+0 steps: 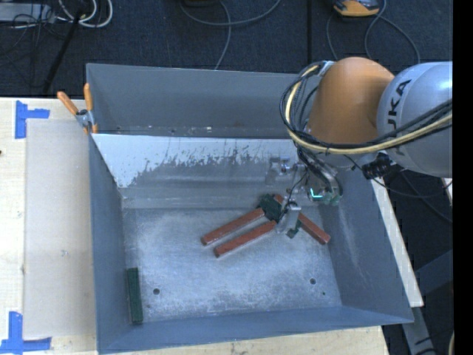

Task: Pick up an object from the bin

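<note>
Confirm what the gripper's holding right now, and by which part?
Can't tell. The gripper is down on the spot where the reddish-brown bars cross, at the right ends of the two longer ones; no clear hold shows.

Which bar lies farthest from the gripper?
The dark green bar, alone at the lower left of the bin; the reddish-brown bars lie together at the gripper.

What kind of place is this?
Likely a robotics lab grasping rig: a KUKA arm with its claw down in a grey metal bin, and loose cables behind it.
</note>
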Robot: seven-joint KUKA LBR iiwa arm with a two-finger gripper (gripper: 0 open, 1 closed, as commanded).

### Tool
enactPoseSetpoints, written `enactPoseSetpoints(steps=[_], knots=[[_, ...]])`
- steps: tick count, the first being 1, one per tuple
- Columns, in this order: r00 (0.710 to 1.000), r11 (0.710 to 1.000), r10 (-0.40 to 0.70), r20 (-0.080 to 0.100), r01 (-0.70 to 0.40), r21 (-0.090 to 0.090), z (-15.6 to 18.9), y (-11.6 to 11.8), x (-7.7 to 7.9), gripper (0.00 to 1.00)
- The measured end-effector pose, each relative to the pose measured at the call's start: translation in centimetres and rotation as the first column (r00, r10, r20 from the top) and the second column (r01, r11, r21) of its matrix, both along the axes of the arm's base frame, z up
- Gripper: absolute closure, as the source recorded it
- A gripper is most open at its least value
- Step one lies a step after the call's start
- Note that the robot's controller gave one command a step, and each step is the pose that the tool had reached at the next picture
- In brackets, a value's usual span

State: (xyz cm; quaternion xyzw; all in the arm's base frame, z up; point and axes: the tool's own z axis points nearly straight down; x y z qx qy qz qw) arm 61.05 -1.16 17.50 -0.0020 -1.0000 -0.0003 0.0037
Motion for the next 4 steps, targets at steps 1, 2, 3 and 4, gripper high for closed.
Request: enactPoseSetpoints(steps=[1, 2, 3, 4], knots=[[0.973, 0.973, 0.229, 0.002, -0.229, 0.001, -10.9, 1.1, -0.1, 0.0], [0.812, 0.812, 0.584, 0.009, -0.584, 0.0, -7.5, 3.3, -1.4, 0.0], [0.785, 0.785, 0.62, 0.01, -0.62, -0.001, -7.2, 4.1, -0.2, 0.0], [0.72, 0.72, 0.694, 0.006, -0.694, 0.002, -10.7, 3.9, -0.5, 0.0]])
